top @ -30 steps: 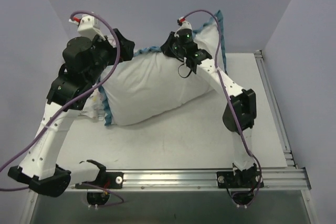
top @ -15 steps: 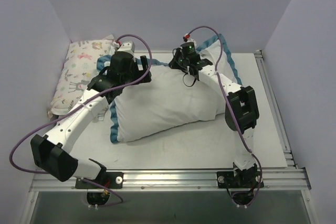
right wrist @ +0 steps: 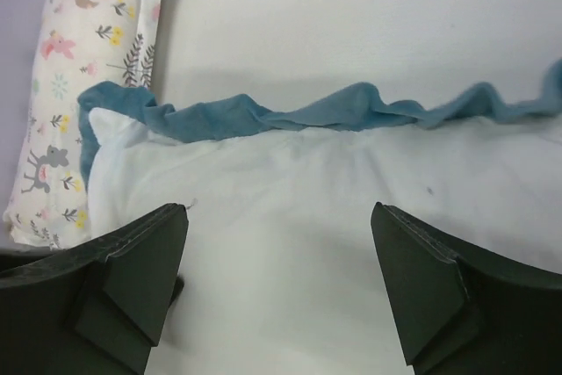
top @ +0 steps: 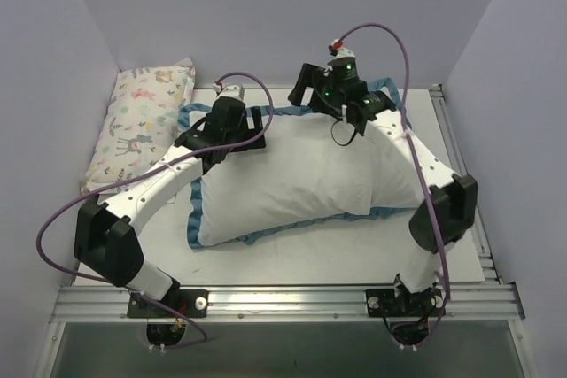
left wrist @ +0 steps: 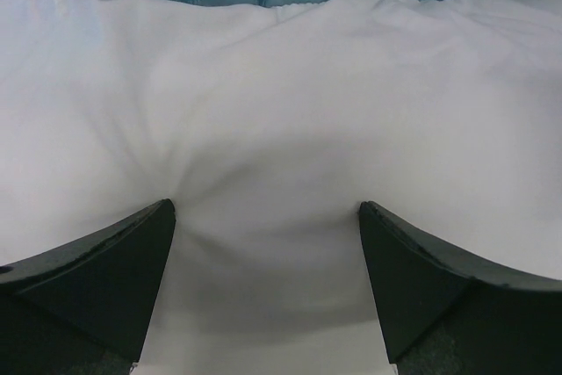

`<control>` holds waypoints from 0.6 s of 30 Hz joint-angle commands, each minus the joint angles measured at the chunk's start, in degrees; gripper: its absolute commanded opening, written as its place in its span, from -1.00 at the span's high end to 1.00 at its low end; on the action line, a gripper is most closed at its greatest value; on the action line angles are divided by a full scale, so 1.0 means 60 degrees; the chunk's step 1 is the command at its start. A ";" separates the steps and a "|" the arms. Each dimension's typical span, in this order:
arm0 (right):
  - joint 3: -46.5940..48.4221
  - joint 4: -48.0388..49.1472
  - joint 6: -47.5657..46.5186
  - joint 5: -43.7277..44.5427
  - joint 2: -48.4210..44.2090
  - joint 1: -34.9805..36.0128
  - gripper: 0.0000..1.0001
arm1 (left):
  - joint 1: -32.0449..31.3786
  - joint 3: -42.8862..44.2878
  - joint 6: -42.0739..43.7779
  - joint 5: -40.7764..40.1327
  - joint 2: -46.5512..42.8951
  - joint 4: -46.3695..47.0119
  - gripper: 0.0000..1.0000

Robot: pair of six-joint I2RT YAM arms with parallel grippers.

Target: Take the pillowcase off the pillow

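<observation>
The pillowcase [top: 292, 183] lies plump on the table, plain white side up, with blue ruffled trim [top: 190, 210] round its edges. The pillow is hidden; no bare cushion shows. My left gripper [top: 255, 128] is over the case's back left part. In the left wrist view this gripper [left wrist: 268, 210] is open, its fingertips [left wrist: 158, 217] pressing into the white fabric, which dimples between them. My right gripper [top: 304, 92] hovers at the back edge; in its wrist view it [right wrist: 279, 210] stands open above the white cloth [right wrist: 290, 243], holding nothing, the trim [right wrist: 351, 111] beyond it.
A small pastel animal-print pillow [top: 146, 117] lies along the left wall, touching the case's back left corner [right wrist: 97, 129]. Walls close in at the back and both sides. A metal rail [top: 292, 300] runs along the near edge.
My right gripper has opened and let go of the middle of the case's back edge, which has dropped flat. The left arm has swung down onto the case's back left part.
</observation>
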 commanded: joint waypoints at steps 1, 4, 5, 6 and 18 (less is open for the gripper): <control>-0.0366 -0.0995 -0.0469 0.1010 -0.2056 -0.0186 -0.79 | 0.0229 0.0371 0.0129 -0.0369 0.0220 0.0100 -0.89; -0.2064 -0.1172 -0.0396 0.1362 -0.3506 -0.0522 -0.80 | 0.0347 0.0723 0.0261 -0.0355 0.0513 -0.0031 -0.73; -0.2562 -0.1173 -0.0352 0.1391 -0.3901 -0.0581 -0.80 | 0.0376 0.0941 0.0377 -0.0369 0.0587 -0.0104 -0.66; -0.3596 -0.1188 -0.0380 0.1522 -0.4644 -0.0698 -0.79 | 0.0391 0.1030 0.0437 -0.0384 0.0675 -0.0119 -0.54; -0.7517 -0.1305 -0.0337 0.2606 -0.7404 -0.1900 -0.73 | 0.0479 0.2129 0.0818 -0.0033 0.1159 -0.0281 -0.29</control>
